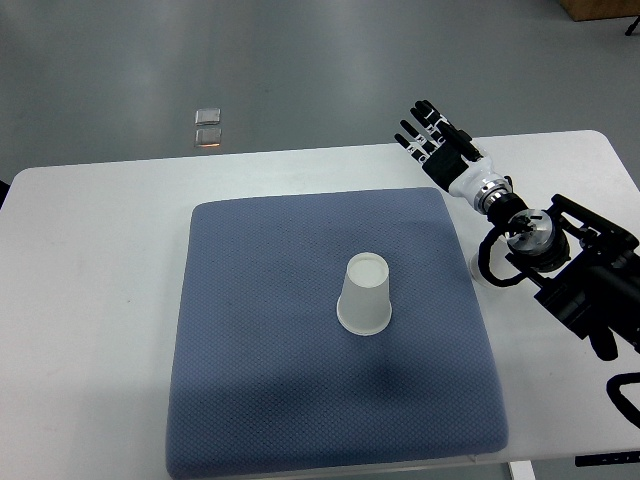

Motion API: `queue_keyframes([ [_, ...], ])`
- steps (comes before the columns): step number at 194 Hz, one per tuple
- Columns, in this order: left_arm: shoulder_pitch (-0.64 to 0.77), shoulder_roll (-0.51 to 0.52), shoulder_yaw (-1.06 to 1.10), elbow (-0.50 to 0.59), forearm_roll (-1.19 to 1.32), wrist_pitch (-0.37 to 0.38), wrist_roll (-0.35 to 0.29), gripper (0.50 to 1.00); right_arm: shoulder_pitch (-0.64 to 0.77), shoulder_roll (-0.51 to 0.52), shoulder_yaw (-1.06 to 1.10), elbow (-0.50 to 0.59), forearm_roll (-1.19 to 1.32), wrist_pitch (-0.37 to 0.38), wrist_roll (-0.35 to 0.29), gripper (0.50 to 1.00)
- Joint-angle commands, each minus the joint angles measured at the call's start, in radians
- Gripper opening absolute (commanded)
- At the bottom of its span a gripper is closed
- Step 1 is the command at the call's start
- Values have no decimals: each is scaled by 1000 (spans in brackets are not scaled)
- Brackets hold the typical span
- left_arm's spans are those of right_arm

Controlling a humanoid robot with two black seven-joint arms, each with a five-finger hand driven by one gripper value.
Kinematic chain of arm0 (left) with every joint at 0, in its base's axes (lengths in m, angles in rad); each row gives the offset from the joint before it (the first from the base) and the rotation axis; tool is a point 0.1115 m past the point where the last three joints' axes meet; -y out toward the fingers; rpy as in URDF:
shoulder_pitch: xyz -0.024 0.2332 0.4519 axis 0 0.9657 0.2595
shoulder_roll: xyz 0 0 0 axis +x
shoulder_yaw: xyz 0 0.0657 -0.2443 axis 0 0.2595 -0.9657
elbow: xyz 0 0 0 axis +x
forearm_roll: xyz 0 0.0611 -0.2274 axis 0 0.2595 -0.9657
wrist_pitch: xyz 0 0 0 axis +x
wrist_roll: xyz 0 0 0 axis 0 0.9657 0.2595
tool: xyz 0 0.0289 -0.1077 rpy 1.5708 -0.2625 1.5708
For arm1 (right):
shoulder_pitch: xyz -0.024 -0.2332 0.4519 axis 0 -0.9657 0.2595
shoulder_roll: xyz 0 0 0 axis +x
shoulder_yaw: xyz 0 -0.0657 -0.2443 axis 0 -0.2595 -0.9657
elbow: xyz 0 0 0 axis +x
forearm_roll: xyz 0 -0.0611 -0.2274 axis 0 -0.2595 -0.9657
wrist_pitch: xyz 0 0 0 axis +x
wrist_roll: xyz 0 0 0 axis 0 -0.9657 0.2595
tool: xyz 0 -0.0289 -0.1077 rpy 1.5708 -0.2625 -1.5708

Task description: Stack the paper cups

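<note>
At frame centre, on blue textured mat (260,400): inverted white paper cup (365,294), likely light, crushable, best gripped mid-wall; right hand (432,134) open, empty, upper right.

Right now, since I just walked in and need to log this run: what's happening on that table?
Nothing is being handled at this moment. One paper cup stands upside down near the middle of the blue mat on the white table. The right hand hangs over the table's far edge, fingers spread and empty, well clear of the cup. A second cup shows partly behind the right arm, and no left arm is in view.
</note>
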Motion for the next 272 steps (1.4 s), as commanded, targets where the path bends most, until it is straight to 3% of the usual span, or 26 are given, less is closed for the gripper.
queue_keyframes([
  [1, 1, 0, 3, -2, 2, 0, -7, 1000, 3, -4, -7, 0, -3, -3, -2, 915],
  [54, -1, 0, 6, -16, 2, -3, -9, 1000, 48, -15, -17, 3, -201, 0, -25, 915],
  [82, -1, 0, 5, -41, 2, -3, -9, 1000, 117, -91, -68, 13, -289, 11, -66, 915],
  [107, 1, 0, 5, -62, 2, -3, -9, 1000, 269, -165, -370, 13, -293, 57, -71, 915],
  [143, 1, 0, 6, -65, 2, -3, -9, 1000, 557, -187, -968, 23, -396, 107, -158, 915],
  [170, 2, 0, 6, -65, 2, -3, -9, 1000, 781, -196, -1235, 137, -500, 146, -164, 915],
  [192, 1, 0, 8, -65, 2, -3, -9, 1000, 992, -207, -1439, 263, -557, 244, -192, 915],
  [241, 1, 0, 8, -83, 2, -3, -9, 1000, 1250, -207, -1696, 549, -664, 365, -256, 917],
  [272, 1, 0, 8, -91, 2, -3, -9, 1000, 1424, -245, -1780, 678, -675, 365, -262, 926],
])
